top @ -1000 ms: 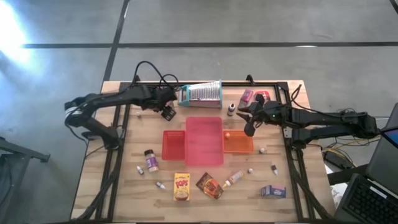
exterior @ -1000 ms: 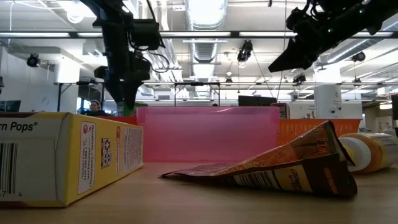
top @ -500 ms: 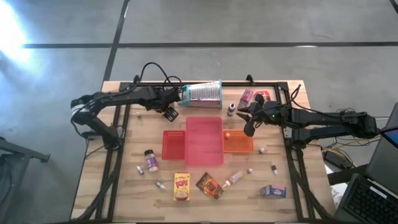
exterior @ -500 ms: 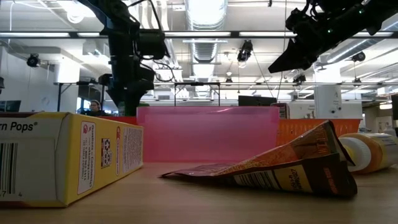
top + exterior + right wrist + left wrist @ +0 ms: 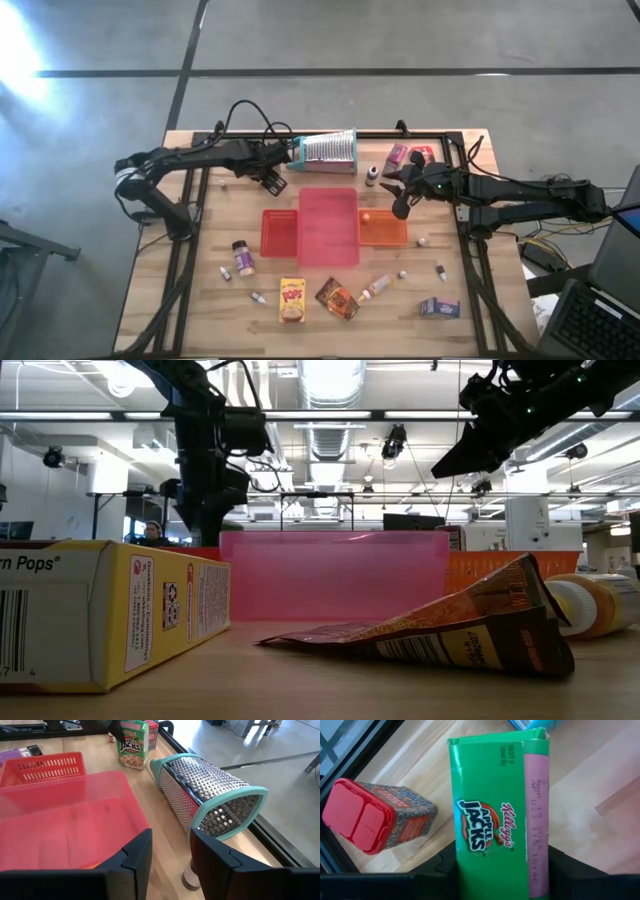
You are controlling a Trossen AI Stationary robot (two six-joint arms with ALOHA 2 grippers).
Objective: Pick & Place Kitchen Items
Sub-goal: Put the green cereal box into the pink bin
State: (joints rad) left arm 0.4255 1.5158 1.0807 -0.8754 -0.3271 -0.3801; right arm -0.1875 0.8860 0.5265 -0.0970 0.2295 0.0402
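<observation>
Green Apple Jacks box sits gripped between left gripper fingers at eleven o'clock; right gripper hovers empty, fingers apart.

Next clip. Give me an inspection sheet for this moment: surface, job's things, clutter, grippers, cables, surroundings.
Surface: wooden table in a black frame.
Job's things: green Apple Jacks box between the left gripper's fingers; red-lidded tin beside it; yellow Corn Pops box, brown packet and blue-purple box along the near edge; spice jar to the left.
Clutter: pink tray, red basket, orange basket; grater lying on its side.
Grippers: left gripper at the far left of the trays; right gripper open, empty, above the orange basket.
Cables: black cables looping over the left arm.
Surroundings: concrete floor; laptop at right.
</observation>
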